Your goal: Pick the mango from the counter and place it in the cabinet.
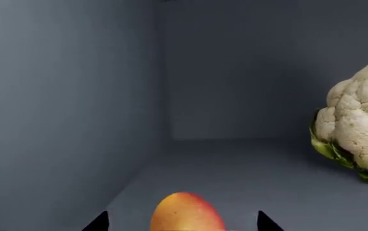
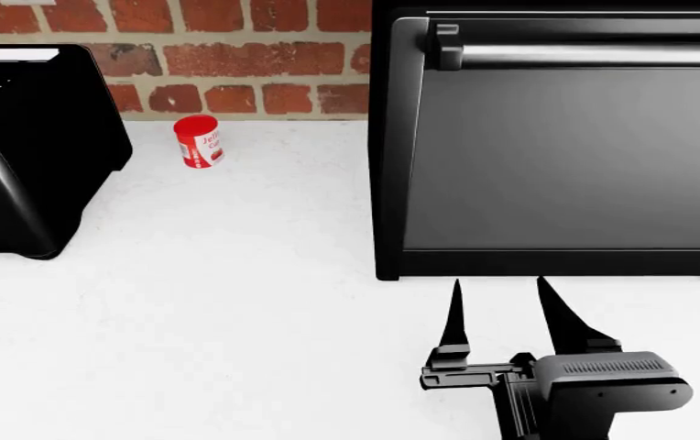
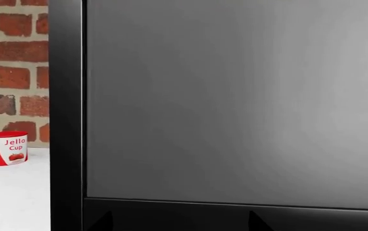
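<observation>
In the left wrist view the mango [image 1: 185,211], yellow-orange with a red blush, sits low on the grey floor of the cabinet [image 1: 255,178]. My left gripper [image 1: 182,222] is open: its two dark fingertips [image 1: 99,222] stand wide on either side of the mango with a gap to each. The left arm does not show in the head view. My right gripper [image 2: 497,307] is open and empty above the white counter [image 2: 240,275], facing a black appliance door; it also shows in the right wrist view [image 3: 178,222].
A cauliflower [image 1: 361,120] stands inside the cabinet beside the mango, near one wall. On the counter are a red Jello cup [image 2: 199,141], also in the right wrist view [image 3: 8,148], a black oven-like appliance [image 2: 570,147] and a black toaster [image 2: 27,137] before a brick wall.
</observation>
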Robot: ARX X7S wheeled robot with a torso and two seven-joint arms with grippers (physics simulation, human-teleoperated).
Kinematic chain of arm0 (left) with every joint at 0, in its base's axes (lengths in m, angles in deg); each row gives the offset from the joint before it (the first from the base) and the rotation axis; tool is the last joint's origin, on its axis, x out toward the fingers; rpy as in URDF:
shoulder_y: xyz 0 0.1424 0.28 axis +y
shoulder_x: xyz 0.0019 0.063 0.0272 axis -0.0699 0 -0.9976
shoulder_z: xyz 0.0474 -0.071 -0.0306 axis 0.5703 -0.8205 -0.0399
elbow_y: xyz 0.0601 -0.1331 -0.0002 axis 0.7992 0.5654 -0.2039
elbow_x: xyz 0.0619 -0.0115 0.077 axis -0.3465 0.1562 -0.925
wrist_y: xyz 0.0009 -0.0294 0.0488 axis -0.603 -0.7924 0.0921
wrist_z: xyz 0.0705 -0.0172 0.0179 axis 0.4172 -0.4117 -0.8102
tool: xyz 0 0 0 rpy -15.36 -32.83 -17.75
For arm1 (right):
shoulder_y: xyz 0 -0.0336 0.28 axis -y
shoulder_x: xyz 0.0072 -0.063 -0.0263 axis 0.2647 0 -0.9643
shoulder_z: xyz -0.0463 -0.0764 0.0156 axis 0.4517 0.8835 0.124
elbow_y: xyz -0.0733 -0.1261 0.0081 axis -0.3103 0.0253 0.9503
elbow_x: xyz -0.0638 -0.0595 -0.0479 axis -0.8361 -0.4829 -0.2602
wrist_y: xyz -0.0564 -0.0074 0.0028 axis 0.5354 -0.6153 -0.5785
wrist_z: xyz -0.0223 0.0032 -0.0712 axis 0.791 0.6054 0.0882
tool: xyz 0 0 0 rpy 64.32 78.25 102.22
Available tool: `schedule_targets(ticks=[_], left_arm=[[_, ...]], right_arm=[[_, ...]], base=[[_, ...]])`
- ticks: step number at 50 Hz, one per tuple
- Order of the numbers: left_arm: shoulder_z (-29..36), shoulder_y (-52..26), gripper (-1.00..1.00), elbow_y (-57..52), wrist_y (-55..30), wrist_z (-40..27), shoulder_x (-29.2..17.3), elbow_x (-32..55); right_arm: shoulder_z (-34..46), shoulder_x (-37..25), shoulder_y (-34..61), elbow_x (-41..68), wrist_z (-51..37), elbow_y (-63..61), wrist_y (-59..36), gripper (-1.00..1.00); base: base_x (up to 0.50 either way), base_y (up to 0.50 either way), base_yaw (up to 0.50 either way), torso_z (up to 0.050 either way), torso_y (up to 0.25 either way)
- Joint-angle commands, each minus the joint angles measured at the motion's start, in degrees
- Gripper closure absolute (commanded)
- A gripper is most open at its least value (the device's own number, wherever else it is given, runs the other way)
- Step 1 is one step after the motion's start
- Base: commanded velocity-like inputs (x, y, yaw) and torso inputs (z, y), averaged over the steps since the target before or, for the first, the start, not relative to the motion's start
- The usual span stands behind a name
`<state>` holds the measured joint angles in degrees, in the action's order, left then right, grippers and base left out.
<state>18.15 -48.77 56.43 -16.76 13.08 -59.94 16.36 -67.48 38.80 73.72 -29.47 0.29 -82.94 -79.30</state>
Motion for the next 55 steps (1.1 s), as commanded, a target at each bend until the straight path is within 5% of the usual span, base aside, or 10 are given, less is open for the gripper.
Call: schedule_targets(ticks=[1, 8, 27, 55], left_arm=[[-3.43, -0.22, -1.00, 0.47, 3.14, 6.70, 1.91, 0.58], [-6.73, -0.22, -1.00, -3.27, 6.73, 12.94, 3.13, -1.38], [-7.48, -0.22, -1.00, -16.87, 4.32, 13.56, 4.42, -8.20], [-1.62, 3.79, -1.00, -55.20, -23.19, 13.22, 3.51, 6.28]], right_arm=[[0.70, -0.20, -1.18, -1.34, 0.32, 3.15, -0.98, -1.00], [0.68, -0.31, -1.52, -1.21, 0.32, 3.27, -0.42, -1.00], [0.85, -0.47, -1.52, -0.66, 0.60, 3.83, 0.21, -1.00], [1.73, -0.52, -0.80, -1.12, 0.41, 4.12, -0.37, -1.00]], base=[[0.00, 0.00, 0.00, 0.000, 0.000], [0.00, 0.00, 0.00, 0.000, -0.003], [0.00, 0.00, 0.00, 0.000, -0.003], [0.00, 0.00, 0.00, 0.000, -0.003]])
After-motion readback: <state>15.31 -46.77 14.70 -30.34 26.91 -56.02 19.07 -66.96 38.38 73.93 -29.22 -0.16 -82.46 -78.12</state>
